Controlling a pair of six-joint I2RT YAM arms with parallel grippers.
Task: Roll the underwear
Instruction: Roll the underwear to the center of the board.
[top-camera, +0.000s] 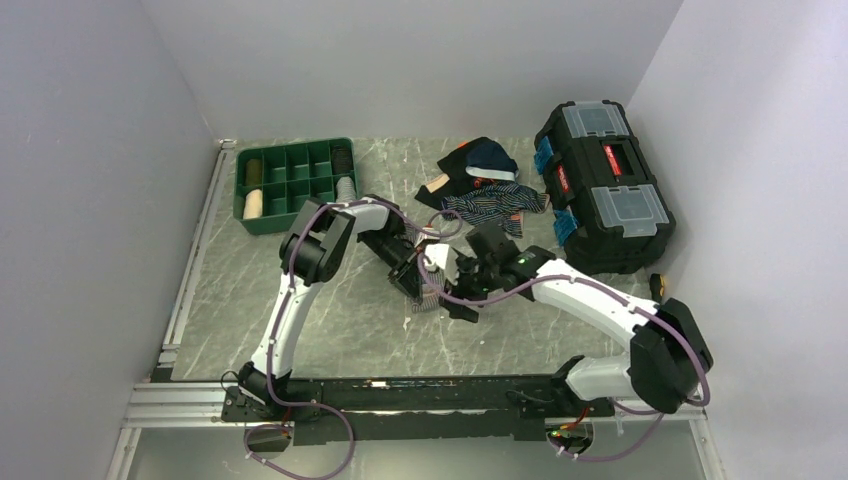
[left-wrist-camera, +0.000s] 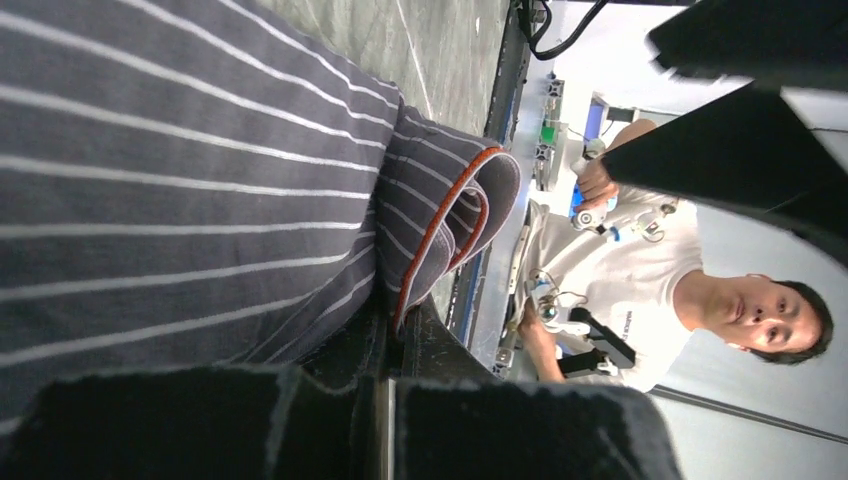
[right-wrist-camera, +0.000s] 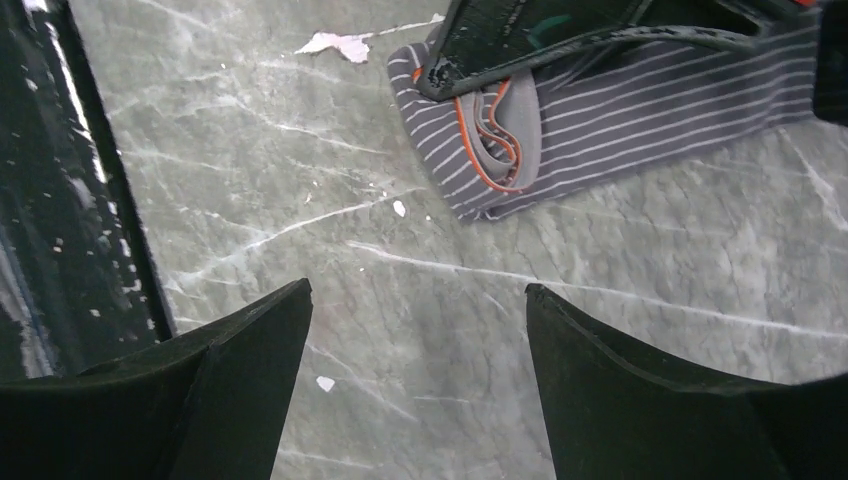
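The underwear (top-camera: 432, 296) is grey cloth with thin white stripes and an orange-trimmed waistband, lying partly rolled on the marble table between the two arms. In the left wrist view it (left-wrist-camera: 200, 180) fills the left side, its rolled end curling at the centre. My left gripper (left-wrist-camera: 400, 320) is shut on that rolled end, and shows in the top view (top-camera: 415, 272). In the right wrist view the roll (right-wrist-camera: 600, 110) lies at the top right with the left gripper's finger (right-wrist-camera: 560, 35) clamped over it. My right gripper (right-wrist-camera: 418, 290) is open and empty, just short of the roll, over bare table (top-camera: 458, 302).
A green compartment tray (top-camera: 295, 180) holding rolled items stands at the back left. A pile of dark and navy-striped garments (top-camera: 485, 185) lies at the back centre. A black toolbox (top-camera: 600, 185) stands at the back right. A person (left-wrist-camera: 650, 290) sits beyond the near edge.
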